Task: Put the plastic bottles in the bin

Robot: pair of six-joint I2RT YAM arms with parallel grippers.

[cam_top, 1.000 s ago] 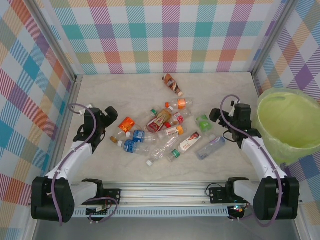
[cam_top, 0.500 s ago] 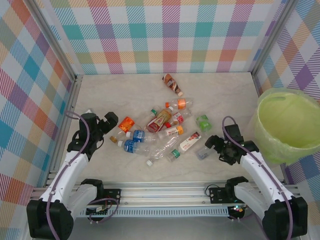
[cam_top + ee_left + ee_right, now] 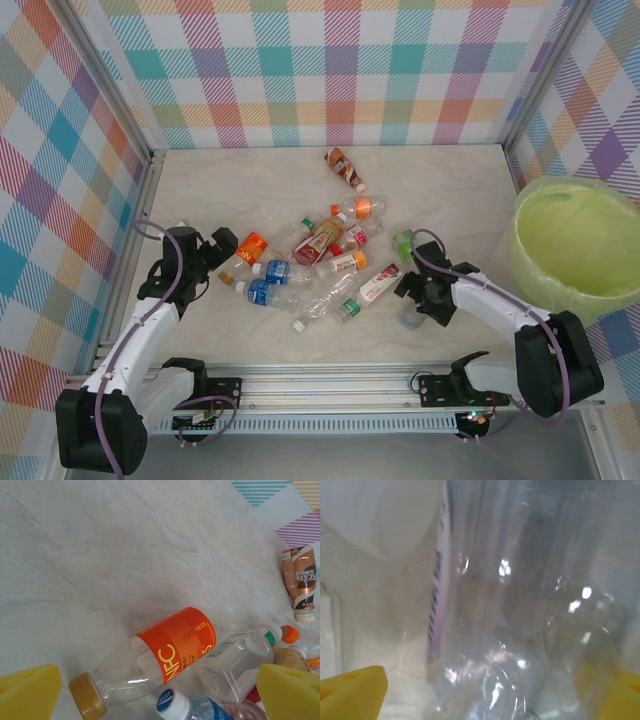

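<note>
Pads [image 3: 350,690] of the right gripper [image 3: 480,695] stand wide at the wrist frame's lower corners astride a clear bottle [image 3: 520,595], perhaps touching it, while the overhead view adds the bin [image 3: 545,285] at the right edge.

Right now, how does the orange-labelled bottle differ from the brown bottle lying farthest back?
The orange-labelled bottle is clear with a band label and gold cap; the brown bottle is wrapped fully in brown, with a pale cap. The orange-labelled one lies at the pile's edge; the brown one lies alone. Both are on their sides, outside the bin.
</note>
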